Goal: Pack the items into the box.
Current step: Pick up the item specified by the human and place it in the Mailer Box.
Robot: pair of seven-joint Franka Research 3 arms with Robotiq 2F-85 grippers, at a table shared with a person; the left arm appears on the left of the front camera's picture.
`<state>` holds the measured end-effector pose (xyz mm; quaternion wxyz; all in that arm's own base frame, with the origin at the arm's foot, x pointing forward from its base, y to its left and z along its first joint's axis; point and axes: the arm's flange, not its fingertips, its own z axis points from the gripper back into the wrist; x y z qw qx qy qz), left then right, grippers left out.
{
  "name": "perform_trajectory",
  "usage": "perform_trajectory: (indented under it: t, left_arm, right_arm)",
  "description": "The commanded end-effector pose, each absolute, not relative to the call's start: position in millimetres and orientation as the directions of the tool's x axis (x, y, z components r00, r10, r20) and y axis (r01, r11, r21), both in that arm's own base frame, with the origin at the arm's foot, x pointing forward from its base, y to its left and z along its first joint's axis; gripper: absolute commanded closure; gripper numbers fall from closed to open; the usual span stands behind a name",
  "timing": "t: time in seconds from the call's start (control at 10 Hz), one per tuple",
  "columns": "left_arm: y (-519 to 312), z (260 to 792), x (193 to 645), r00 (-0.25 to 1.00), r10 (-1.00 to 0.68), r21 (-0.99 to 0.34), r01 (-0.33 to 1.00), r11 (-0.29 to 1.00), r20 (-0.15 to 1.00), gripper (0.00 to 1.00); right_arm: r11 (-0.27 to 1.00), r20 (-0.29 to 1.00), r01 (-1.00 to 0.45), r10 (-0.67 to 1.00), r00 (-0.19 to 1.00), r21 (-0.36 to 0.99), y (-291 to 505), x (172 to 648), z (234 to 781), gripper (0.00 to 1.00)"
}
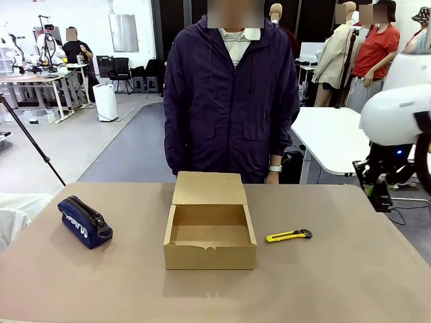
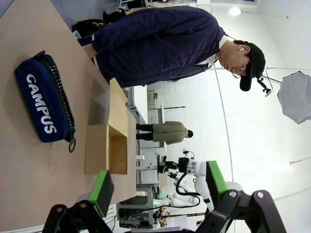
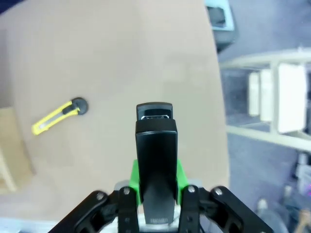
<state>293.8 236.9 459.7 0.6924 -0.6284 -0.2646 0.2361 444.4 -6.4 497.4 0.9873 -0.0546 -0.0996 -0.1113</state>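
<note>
Clamping the stapler [image 3: 155,141] in our right gripper [image 3: 155,177], bound for the open box [image 1: 210,257], we hold our left gripper [image 2: 159,187] wide, empty.

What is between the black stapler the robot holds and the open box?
Nothing seems to block it. The right gripper holds the stapler over bare table; only the yellow knife lies flat toward the box, whose lid is open.

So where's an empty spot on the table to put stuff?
Bare table lies between the blue pencil case and the cardboard box, along the near edge, and right of the yellow utility knife. Tightest: between box and knife.
</note>
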Motion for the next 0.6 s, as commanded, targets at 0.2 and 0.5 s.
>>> perform_trajectory:
  t: [0.2, 0.5]
  left_arm:
    - [236.4, 462.8, 292.3, 0.751, 0.657, -0.996, 0.015, 0.089, 0.07, 0.0]
    - [236.4, 462.8, 292.3, 0.751, 0.657, -0.996, 0.015, 0.089, 0.07, 0.0]
  right_arm:
    - [0.968, 0.206, 0.233, -0.212, 0.955, -0.088, -8.5, 442.5, 497.4, 1.0]
    - [0.882, 0.311, -0.455, 0.47, 0.826, -0.123, 123.9, 501.7, 523.5, 1.0]
